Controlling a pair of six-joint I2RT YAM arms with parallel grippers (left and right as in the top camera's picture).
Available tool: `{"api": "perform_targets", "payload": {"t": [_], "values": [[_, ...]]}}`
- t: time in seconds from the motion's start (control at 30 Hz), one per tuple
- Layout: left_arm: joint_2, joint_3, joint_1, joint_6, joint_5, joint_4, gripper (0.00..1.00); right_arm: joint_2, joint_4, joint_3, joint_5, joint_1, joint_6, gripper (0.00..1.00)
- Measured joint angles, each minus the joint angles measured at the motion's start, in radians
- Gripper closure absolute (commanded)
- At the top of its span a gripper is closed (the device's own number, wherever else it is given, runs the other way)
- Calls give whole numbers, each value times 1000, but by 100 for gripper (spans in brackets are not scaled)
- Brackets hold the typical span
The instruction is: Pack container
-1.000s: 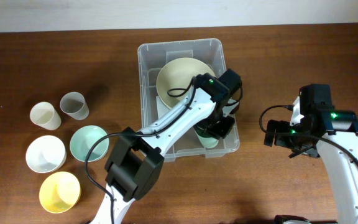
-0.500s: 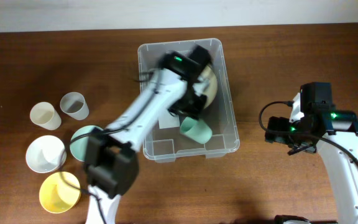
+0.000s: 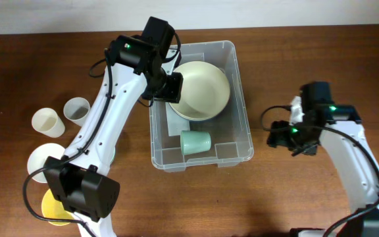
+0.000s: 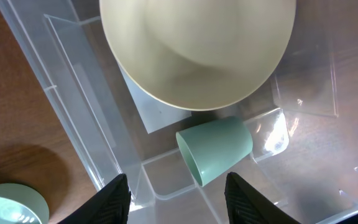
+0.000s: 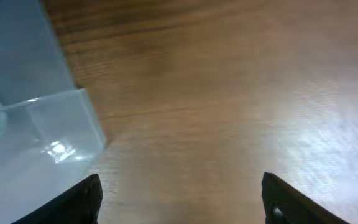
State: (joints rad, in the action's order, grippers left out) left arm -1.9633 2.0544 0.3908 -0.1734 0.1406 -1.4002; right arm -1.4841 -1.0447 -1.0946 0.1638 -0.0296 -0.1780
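Observation:
The container [image 3: 244, 105], a clear plastic bin, stands mid-table. Inside it a cream bowl [image 3: 201, 89] rests at the back and a green cup [image 3: 195, 141] lies on its side near the front. My left gripper [image 3: 170, 88] hovers over the bin's left side by the bowl's edge. In the left wrist view it [image 4: 179, 202] is open and empty above the bin's floor, with the green cup [image 4: 216, 149] and the cream bowl [image 4: 197, 50] ahead. My right gripper [image 3: 276, 137] is open over bare wood just right of the bin; its wrist view [image 5: 182, 199] shows the container's corner [image 5: 48, 124] at the left.
On the table's left stand a white cup [image 3: 48, 122], a grey cup [image 3: 76, 110], a white bowl [image 3: 43, 162] and a yellow bowl [image 3: 48, 209] partly under the left arm. A pale green bowl [image 4: 8, 204] sits left of the bin.
The left gripper opened, let the green cup drop on its side in the bin, and pulled back to the bin's back left. The right arm shifted left toward the bin, jaws slightly narrower.

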Motion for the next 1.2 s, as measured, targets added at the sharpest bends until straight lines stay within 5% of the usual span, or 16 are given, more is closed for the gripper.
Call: {"api": "perform_targets", "payload": {"t": [0.4,0.53,0.6,0.77,0.8,0.83,1.2], "values": [[0,0,0,0,-3,-51,50,-10,76,0,50,203,6,16],[0,0,0,3,-4,-102,75,-10,81,0,46,209,6,13],[0,0,0,-1,-3,-123,78,-10,80,0,37,198,6,13],[0,0,0,-12,55,-162,73,-10,72,0,18,137,6,11],[0,0,0,-13,71,-162,54,-10,71,0,17,125,6,8],[0,0,2,-15,94,-161,52,-10,68,0,17,111,6,8],[0,-182,14,-33,164,-69,52,-10,58,0,11,83,6,8]]}}
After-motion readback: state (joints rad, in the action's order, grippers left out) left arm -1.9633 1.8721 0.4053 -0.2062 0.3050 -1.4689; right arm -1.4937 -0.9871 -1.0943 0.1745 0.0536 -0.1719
